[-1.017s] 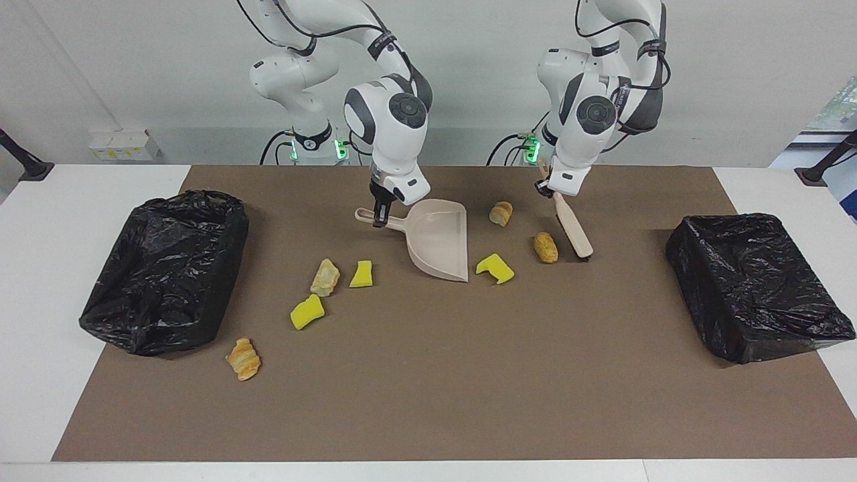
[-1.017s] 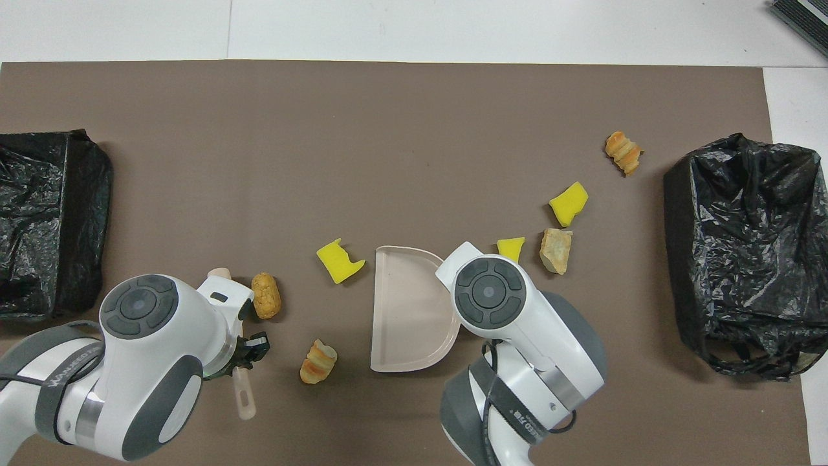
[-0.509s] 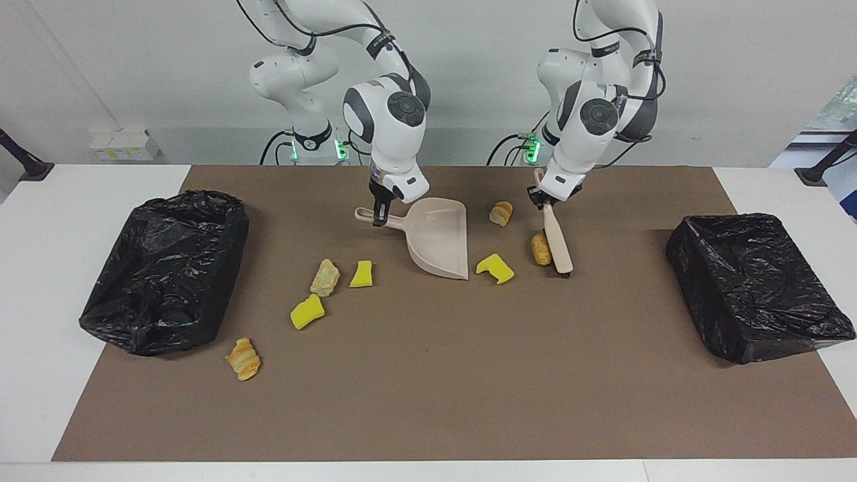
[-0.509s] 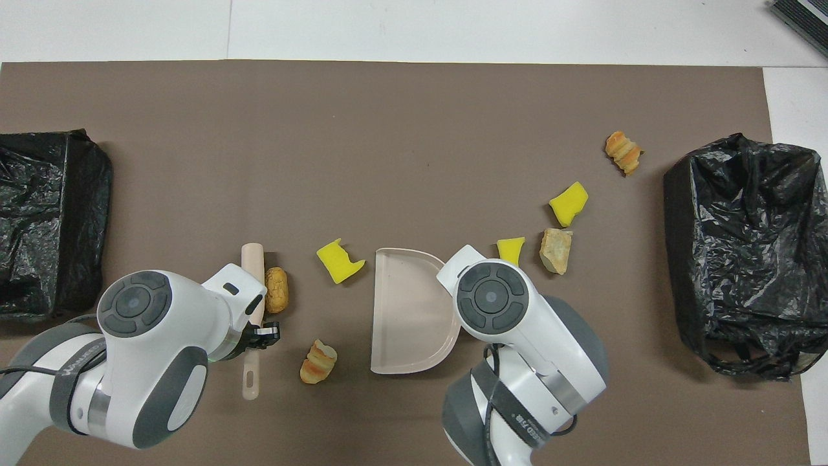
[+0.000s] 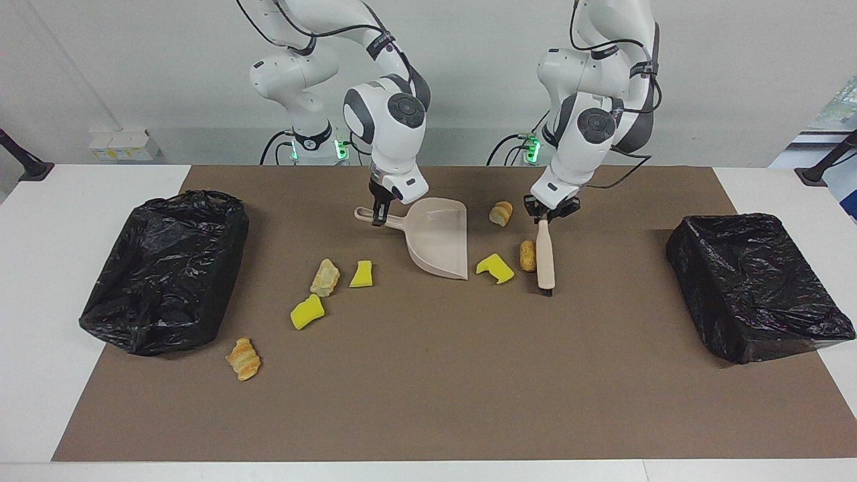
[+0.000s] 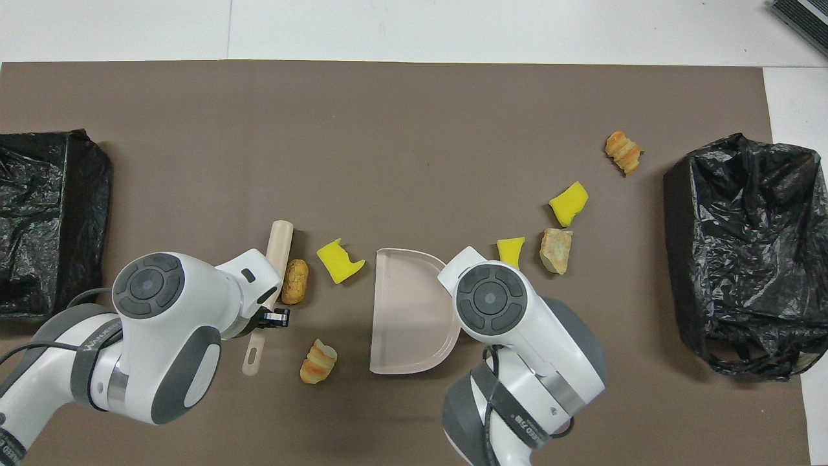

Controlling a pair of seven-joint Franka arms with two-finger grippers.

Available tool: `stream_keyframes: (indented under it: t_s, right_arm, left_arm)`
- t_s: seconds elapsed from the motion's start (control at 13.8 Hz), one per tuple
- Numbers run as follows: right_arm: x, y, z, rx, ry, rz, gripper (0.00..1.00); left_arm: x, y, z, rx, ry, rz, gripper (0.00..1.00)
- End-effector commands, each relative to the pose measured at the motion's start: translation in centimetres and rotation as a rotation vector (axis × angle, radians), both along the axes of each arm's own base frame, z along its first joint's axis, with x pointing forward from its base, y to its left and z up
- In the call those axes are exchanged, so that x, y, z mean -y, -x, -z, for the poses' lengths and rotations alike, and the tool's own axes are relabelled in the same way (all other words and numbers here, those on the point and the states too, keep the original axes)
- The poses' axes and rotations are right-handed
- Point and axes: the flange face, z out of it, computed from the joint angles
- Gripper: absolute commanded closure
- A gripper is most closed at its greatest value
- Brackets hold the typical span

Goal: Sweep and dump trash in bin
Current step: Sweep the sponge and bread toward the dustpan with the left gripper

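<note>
A white surface (image 5: 40, 221) stands against a pale wall and carries a broad brown mat (image 5: 428, 375) that covers most of it. Two bins lined with black plastic sit on the mat's ends: one bin (image 5: 164, 268) at the right arm's end, the other bin (image 5: 753, 284) at the left arm's end.

The beige dustpan (image 5: 438, 237) lies flat near the mat's middle, its open mouth toward the left arm's end. The right pincer (image 5: 380, 213) is closed on the dustpan's handle. The left pincer (image 5: 549, 213) grips the handle of the beige brush (image 5: 545, 258), whose head is down at the mat, just beside a piece of trash.

The trash is seven small bits scattered on the mat. A golden knobbly piece (image 5: 527, 256) touches the brush's side, with a notched yellow sponge chunk (image 5: 495, 268) between it and the dustpan's mouth. A tan ridged pastry piece (image 5: 500, 213) lies nearer to the robots than these. Toward the right arm's end lie a small yellow sponge chunk (image 5: 361, 274), a pale flaky bread piece (image 5: 325, 278) beside it, and another yellow sponge chunk (image 5: 306, 312) farther from the robots. Farthest from the robots, near the right-end bin, lies an orange-brown croissant-like piece (image 5: 244, 359).
</note>
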Motion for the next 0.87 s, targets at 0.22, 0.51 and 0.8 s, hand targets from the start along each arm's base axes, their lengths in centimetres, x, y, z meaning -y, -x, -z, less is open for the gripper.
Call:
stream_keyframes:
  t_s: [0.22,0.51,0.8]
  right_arm:
    - [0.3,0.5,0.2,0.007,-0.003,0.015,1.0]
    - [0.3,0.5,0.2,0.005,-0.004,0.017,1.0]
    - [0.5,0.7,0.3,-0.004,0.003,0.023,1.0]
  left_arm:
    - [5.9,1.0,-1.1,0.029,0.03,0.114,1.0]
    - [11.7,5.1,-1.7,0.012,0.041,0.11,1.0]
    - [17.1,8.6,-3.8,0.011,0.067,0.067,1.0]
